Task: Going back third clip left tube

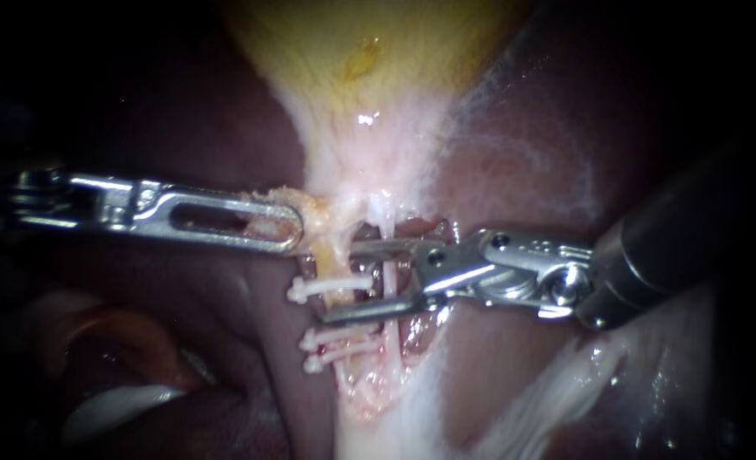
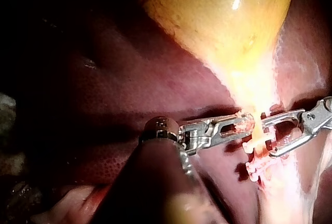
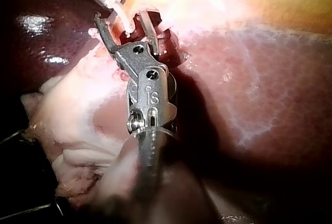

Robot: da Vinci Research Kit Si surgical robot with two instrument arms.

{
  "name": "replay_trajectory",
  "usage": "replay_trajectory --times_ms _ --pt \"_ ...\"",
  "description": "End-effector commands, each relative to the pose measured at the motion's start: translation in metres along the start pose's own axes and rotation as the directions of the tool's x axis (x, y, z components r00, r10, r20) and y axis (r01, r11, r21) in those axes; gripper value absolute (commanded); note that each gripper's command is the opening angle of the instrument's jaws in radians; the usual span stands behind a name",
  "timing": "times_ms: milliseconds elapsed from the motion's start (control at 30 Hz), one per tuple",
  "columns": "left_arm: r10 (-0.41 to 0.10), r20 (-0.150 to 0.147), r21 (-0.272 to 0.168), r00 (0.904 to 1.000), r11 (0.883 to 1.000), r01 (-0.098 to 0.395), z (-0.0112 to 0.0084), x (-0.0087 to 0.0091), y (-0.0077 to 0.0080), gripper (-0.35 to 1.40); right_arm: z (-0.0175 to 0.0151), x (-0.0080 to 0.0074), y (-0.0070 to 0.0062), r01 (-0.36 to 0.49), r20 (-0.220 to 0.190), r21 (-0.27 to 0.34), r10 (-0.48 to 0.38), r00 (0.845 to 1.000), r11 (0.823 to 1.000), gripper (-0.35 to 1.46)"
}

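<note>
All around lies the dark red liver, with the yellow gallbladder at the top. Your right instrument has its jaws spread wide across the left tube. Your left instrument pinches the pale neck (just under the gallbladder). Three white clips sit on that tube. The top clip lies between the spread jaws, and the two lower clips lie just past the lower jaw.
</note>
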Motion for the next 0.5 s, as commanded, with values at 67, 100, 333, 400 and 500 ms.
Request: replay_trajectory --times_ms 67,100,333,400,500 --pt "0.0 0.0 0.001 1.0 1.0 0.0 0.0 0.0 0.0 -0.35 -0.0016 0.0003 -0.0001 0.015 0.0 0.005 -0.015 1.0 1.0 0.5" --pt "0.0 0.0 0.001 1.0 1.0 0.0 0.0 0.0 0.0 -0.35 -0.0023 0.0004 -0.0001 0.019 0.0 0.003 -0.019 1.0 1.0 0.5" --pt "0.001 -0.001 0.001 1.0 1.0 -0.001 -0.0001 0.0 0.0 -0.35 -0.0076 0.0006 -0.0006 0.09 0.003 -0.011 -0.089 0.996 0.996 0.5" --pt "0.001 -0.001 0.001 1.0 1.0 -0.001 -0.0001 0.0 0.0001 -0.35 -0.0093 0.0004 -0.0009 0.11 0.006 -0.015 -0.11 0.994 0.994 0.5" --pt "0.001 -0.001 0.001 1.0 1.0 -0.001 -0.0001 0.0 0.0001 -0.35 -0.0111 0.0003 -0.0013 0.123 0.007 -0.017 -0.123 0.992 0.992 0.5"
